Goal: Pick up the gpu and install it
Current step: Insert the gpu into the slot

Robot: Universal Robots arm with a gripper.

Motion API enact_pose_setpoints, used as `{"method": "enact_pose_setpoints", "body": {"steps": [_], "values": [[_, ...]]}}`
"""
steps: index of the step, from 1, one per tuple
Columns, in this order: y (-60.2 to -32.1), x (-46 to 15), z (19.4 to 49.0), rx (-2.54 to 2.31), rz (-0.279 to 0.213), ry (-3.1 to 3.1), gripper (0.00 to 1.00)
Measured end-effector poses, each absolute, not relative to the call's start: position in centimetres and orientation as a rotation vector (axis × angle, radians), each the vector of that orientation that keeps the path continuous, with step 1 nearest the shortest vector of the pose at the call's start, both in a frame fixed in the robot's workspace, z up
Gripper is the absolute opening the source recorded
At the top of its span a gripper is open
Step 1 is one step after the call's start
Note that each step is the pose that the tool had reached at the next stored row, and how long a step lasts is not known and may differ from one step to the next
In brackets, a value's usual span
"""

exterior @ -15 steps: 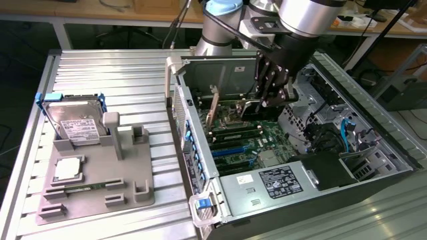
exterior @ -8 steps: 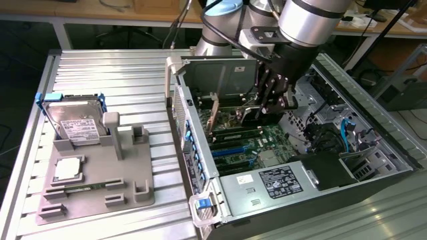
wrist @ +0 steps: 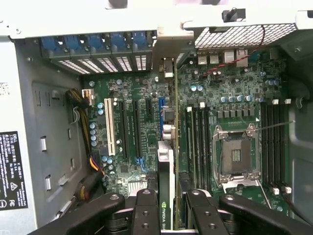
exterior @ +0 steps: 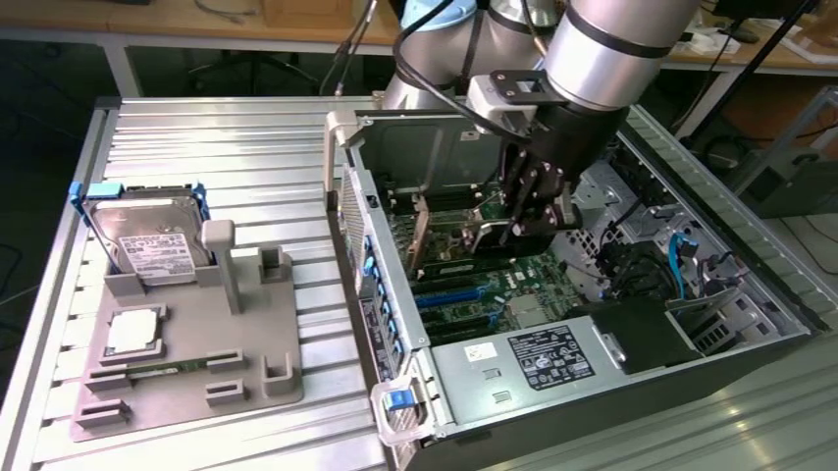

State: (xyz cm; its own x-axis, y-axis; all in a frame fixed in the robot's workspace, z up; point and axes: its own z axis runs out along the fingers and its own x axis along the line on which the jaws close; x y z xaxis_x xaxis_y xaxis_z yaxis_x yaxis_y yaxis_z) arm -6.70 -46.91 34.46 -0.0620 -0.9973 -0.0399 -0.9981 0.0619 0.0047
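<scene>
Exterior view: one silver robot arm [exterior: 615, 49] hangs over one open computer case [exterior: 373, 245] lying on a ribbed metal table [exterior: 223, 147]. Its single gripper [exterior: 531, 221] is pressed together on the gpu [exterior: 472, 240]. The card stands edge-on at the motherboard [exterior: 472, 294], toward twelve o'clock within the case. At five o'clock from the gripper sits one power supply [exterior: 550, 355] with a labelled face. Well apart, at eight o'clock from the case, one grey fixture [exterior: 183, 392] carries three parts. They are one hard drive [exterior: 151, 245] upright in a blue-tipped frame, one silver processor [exterior: 135, 332] lying flat, and one green memory stick [exterior: 151, 368] at six o'clock from the processor.

Wrist view: two fingers [wrist: 146, 210] pinch the gpu [wrist: 166, 166] between them. The card is thin and edge-on, its bracket end reaching toward the case's rear wall. Five blue tabs [wrist: 95, 41] line that wall. On the motherboard [wrist: 234, 93] I count one white slot [wrist: 108, 129] and one empty processor socket [wrist: 234, 156]; the gpu stands between them
</scene>
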Motion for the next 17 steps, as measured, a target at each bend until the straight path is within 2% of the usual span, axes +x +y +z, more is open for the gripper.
{"method": "enact_pose_setpoints", "body": {"steps": [17], "values": [[-47.0, -6.8, 31.1, -2.146, 0.048, 2.258, 0.27]]}}
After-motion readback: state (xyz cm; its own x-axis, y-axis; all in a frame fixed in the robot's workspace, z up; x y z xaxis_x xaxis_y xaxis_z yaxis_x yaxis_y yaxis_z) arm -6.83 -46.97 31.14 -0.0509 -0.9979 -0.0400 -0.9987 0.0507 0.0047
